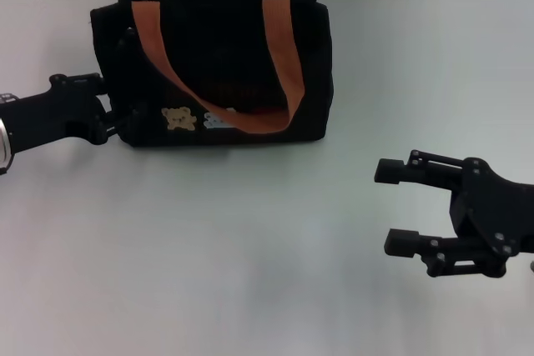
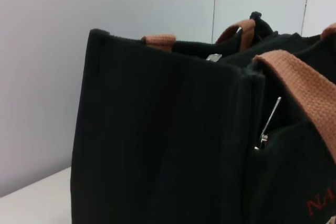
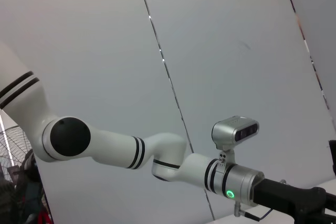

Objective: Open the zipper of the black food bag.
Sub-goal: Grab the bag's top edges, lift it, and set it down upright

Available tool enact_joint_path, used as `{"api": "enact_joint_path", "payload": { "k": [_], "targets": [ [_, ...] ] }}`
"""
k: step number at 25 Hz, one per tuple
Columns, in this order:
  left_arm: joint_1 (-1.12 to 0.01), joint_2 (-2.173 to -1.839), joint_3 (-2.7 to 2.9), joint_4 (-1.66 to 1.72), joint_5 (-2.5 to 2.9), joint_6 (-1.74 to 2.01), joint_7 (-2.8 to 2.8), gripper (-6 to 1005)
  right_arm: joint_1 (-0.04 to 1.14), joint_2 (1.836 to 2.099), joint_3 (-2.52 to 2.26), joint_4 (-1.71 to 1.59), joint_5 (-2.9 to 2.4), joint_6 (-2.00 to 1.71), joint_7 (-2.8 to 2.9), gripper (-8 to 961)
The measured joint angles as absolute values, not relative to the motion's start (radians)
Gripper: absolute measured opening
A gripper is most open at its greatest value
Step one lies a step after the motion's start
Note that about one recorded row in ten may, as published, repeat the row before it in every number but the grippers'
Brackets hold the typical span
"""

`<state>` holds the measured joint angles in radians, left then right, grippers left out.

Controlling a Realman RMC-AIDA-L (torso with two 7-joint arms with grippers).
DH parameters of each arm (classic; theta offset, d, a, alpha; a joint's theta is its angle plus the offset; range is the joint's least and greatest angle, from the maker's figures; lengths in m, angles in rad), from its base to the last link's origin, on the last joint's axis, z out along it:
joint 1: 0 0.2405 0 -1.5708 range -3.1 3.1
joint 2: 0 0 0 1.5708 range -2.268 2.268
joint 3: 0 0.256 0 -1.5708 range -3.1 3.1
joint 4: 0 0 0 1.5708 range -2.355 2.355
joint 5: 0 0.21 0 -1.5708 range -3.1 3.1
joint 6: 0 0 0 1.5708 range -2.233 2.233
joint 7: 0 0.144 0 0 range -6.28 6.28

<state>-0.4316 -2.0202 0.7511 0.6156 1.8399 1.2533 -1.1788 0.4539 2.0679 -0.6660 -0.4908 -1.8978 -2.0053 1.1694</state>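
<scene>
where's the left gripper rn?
Head view: the left gripper is against the black food bag's left end, low by the table; right gripper idles off right.

Legible text, one item:

1. Red lettering on the front panel of the black food bag (image 2: 173,145), seen in the left wrist view at the lower right corner of the frame. Only the opening letters "NA" (image 2: 318,203) show; the rest is cut off by the frame edge, so the word cannot be read whole.

In the head view a dark reddish mark sits on the bag's front between the straps, too faint to read.

No other text, numbers or signs readable.
</scene>
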Motion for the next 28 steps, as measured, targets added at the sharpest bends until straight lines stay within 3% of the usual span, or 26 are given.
{"api": "enact_joint_path", "payload": {
  "k": [14,28],
  "targets": [
    [-0.425,-2.020,0.749,0.618,1.839,1.259,-1.161,229,0.473,2.068,-0.663,-0.477,-1.897,-1.984,1.172,834],
    [-0.425,-2.018,0.747,0.616,1.838,1.292,-1.146,146,0.474,2.066,-0.663,-0.477,-1.897,-1.984,1.172,834]
  ]
}}
